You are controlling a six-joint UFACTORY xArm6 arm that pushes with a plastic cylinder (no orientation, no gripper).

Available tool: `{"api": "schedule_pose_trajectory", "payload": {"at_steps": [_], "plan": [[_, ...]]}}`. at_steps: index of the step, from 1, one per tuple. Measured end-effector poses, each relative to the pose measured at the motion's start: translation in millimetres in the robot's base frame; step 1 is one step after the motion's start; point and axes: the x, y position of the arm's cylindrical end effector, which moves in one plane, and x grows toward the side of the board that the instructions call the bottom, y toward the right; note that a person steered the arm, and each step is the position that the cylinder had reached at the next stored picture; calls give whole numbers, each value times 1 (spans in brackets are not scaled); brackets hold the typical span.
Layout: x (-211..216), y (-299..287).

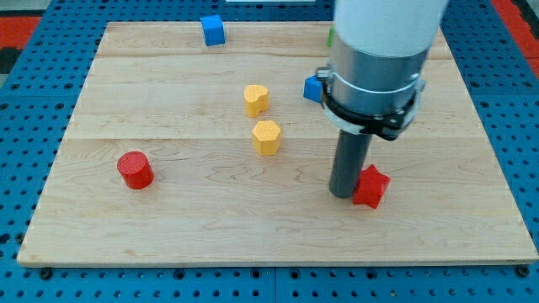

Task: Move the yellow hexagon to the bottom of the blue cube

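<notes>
A yellow hexagon lies near the middle of the wooden board. A second yellow block, rounded or heart-like, lies just above it. A blue cube sits at the board's top edge, up and left of both. My tip stands on the board to the right of the hexagon and below its level, touching or almost touching a red star-like block on its right.
A red cylinder lies at the left. Another blue block is partly hidden behind the arm's grey body. A bit of green shows at the arm's left edge near the top.
</notes>
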Motion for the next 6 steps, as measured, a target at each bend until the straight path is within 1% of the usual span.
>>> {"api": "schedule_pose_trajectory", "payload": {"at_steps": [1,2,3,4,5,6], "plan": [[-12,-30],[-47,-47],[-58,-110],[-60,-170],[-60,-102],[-82,-95]]}}
